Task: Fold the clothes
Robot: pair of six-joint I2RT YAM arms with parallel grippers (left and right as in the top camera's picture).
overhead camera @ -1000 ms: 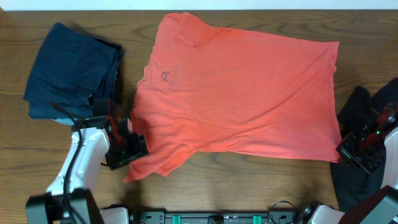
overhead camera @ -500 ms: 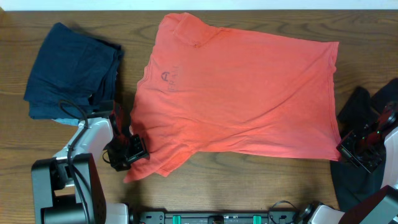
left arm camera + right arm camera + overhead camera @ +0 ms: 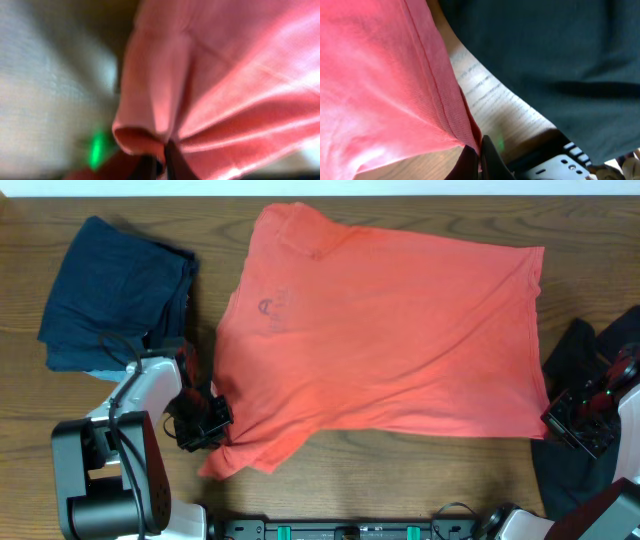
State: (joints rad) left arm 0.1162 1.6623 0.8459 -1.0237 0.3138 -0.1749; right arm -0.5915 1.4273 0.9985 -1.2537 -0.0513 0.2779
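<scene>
Shirt (image 3: 390,330) lies spread mid-table. Left gripper (image 3: 205,423) is pinched on a fold at its near-left corner. Right gripper (image 3: 570,425) is clamped on the near-right corner, by the right edge. Over the last second my left arm swung inward and the cloth bunched slightly. With both corners held, I judge the fold can start.

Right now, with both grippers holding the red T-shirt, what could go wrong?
The right gripper pinches only the hem corner of the T-shirt; it may slip out.
The black garment lies close by and could be dragged along.
Cloth is bunched at the left gripper, so the fold may crease.
</scene>
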